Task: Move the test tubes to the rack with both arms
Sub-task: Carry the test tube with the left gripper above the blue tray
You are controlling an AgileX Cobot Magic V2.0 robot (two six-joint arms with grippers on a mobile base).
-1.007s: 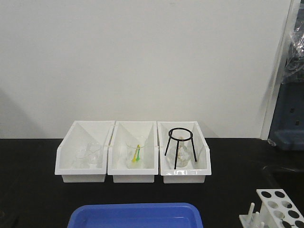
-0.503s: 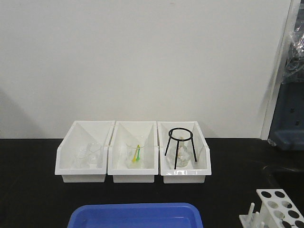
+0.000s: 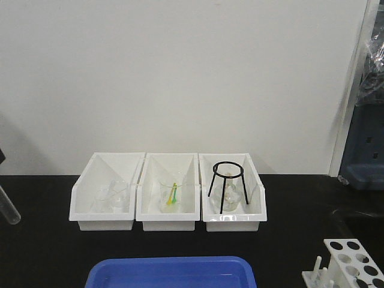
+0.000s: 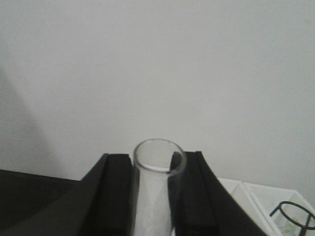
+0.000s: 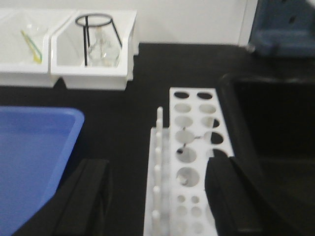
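Gripping a test tube [image 4: 156, 201] between its two black fingers, the left gripper [image 4: 153, 164] was closed on the glass, with the tube's open mouth just past the fingertips. The right gripper [image 5: 157, 164] was spread wide and held nothing, hanging over the rack [image 5: 194, 123]. The rack stood on the black desk [image 5: 123, 113], just right of the blue tray [image 5: 29, 147]. The right wrist view and the front view both showed the rack's holes. The front view caught just the tube's rounded end at its left edge. Behind the tray, the left bin [image 3: 102, 223] held clear glassware. The middle bin [image 3: 167, 223] held a beaker [image 3: 170, 195] with yellow and green sticks. The right bin [image 3: 235, 225] held a black tripod [image 3: 227, 180] over a flask [image 3: 231, 193].
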